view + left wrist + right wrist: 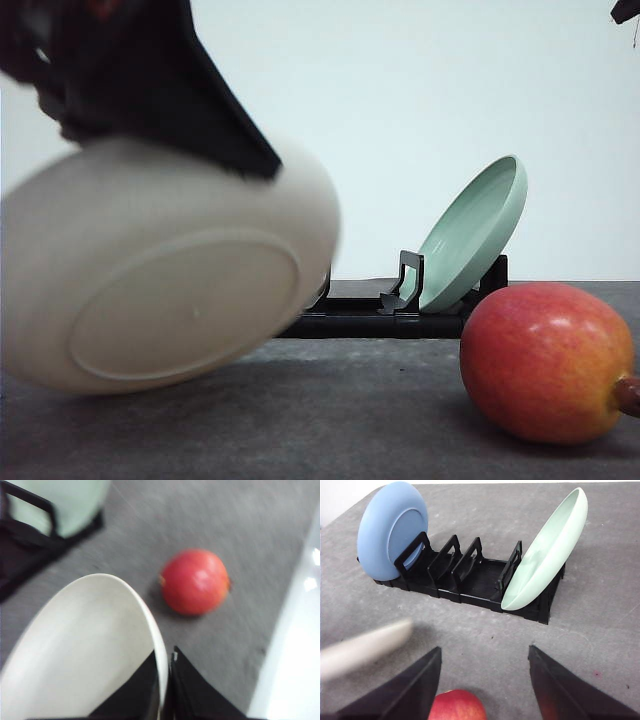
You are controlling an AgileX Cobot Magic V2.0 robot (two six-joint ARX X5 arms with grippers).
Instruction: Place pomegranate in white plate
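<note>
White plate (pixel 160 280) in left tool (pixel 164 680), pomegranate (pixel 545 362) apart.

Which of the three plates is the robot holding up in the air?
The white plate. The left gripper pinches its rim, tilted above the table. The blue plate and pale green plate lean in the black rack.
</note>
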